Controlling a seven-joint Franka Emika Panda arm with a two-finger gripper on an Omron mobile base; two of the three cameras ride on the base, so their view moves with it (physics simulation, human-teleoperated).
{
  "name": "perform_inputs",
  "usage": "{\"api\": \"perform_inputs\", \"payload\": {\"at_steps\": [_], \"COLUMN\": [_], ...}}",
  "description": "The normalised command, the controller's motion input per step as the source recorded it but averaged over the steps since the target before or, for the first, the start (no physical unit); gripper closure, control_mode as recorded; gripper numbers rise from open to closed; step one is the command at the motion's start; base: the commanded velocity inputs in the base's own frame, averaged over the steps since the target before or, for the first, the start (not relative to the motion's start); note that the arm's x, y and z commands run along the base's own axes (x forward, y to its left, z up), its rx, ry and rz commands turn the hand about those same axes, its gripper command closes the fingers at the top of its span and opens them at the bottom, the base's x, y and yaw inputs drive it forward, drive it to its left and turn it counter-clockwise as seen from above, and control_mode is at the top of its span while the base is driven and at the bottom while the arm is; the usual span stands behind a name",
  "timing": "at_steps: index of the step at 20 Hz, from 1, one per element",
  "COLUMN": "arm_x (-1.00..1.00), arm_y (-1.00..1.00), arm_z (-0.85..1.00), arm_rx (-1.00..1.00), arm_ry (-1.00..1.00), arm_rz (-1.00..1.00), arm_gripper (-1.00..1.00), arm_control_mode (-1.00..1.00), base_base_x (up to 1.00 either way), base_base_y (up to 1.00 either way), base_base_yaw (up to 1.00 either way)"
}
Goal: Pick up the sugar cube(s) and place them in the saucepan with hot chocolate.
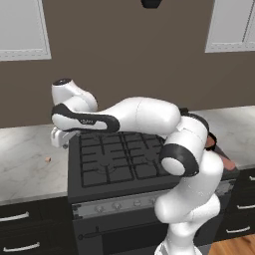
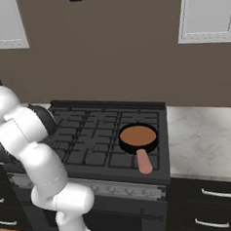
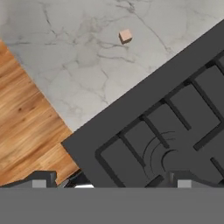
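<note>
saucepan (image 1: 213,141) mostly behind arm in left view only, sugar cube (image 3: 125,36) visible, tool (image 3: 109,183) tips in view

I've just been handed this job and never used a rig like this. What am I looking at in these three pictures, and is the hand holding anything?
The machine is a white robot arm on a driving base, facing a black stove. Two pictures come from cameras on the base, behind the arm to its left and right. The third looks along the hand, which hangs above the stove's left front corner.

On the marble counter left of the stove lies a tiny orange-tan sugar cube, also seen in the left base view. On the stove's right front burner sits the saucepan of brown hot chocolate, its pinkish handle pointing forward.

Nothing shows between the finger tips. The hand is open.
</note>
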Motion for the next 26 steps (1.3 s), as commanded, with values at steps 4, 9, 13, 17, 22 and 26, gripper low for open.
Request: {"api": "perform_inputs", "payload": {"at_steps": [4, 9, 13, 17, 22, 26], "arm_x": [0.33, 0.17, 0.27, 0.38, 0.41, 0.34], "arm_y": [0.22, 0.52, 0.48, 0.35, 0.31, 0.37], "arm_z": [-0.39, -0.25, -0.09, -0.15, -0.22, -0.14], "arm_rx": [0.0, -0.03, -0.07, -0.06, -0.03, 0.0], "arm_ry": [0.01, 0.04, 0.0, 0.0, 0.0, 0.01], "arm_rz": [-0.02, 0.0, 0.0, 0.0, 0.0, 0.0], "arm_gripper": [-1.0, -1.0, -1.0, -1.0, -1.0, -1.0], "arm_control_mode": [-1.0, -1.0, -1.0, -1.0, -1.0, -1.0], "base_base_x": [0.0, 0.0, 0.0, 0.0, 0.0, 0.0], "base_base_y": [0.0, 0.0, 0.0, 0.0, 0.0, 0.0], "base_base_yaw": [0.0, 0.0, 0.0, 0.0, 0.0, 0.0]}}
